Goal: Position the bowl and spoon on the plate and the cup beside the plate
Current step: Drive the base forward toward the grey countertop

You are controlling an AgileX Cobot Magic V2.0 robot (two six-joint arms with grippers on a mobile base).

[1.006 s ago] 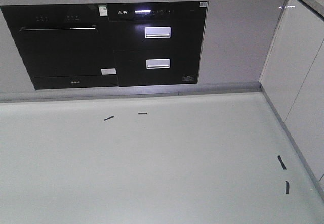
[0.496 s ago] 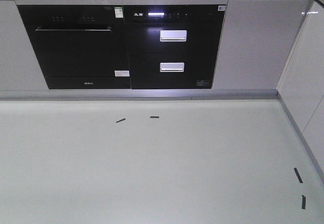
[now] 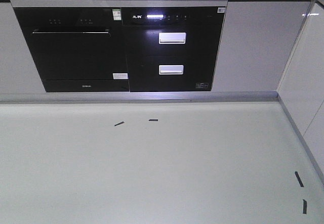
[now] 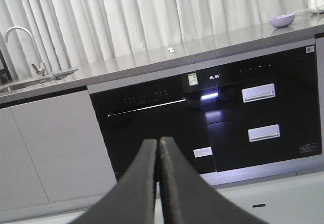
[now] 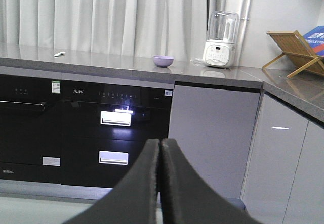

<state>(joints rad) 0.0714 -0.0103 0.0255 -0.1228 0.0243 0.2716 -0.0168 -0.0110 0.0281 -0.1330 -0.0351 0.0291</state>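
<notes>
Barely discernible: spoon (image 5: 59,53), far bkgd.

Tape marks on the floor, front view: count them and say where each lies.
4. A tilted tape mark and a level one lie before the black appliances; two more lie at the lower right. Others may be out of frame.

You're parked in a home kitchen: grey counter (image 5: 101,64) over white cabinets (image 5: 212,133), a black built-in oven (image 3: 76,52) with a drawer unit (image 3: 169,52) beside it, sink (image 4: 30,80) and faucet (image 4: 17,32), plus a blender (image 5: 220,39) and wooden rack (image 5: 296,52) up top.
</notes>
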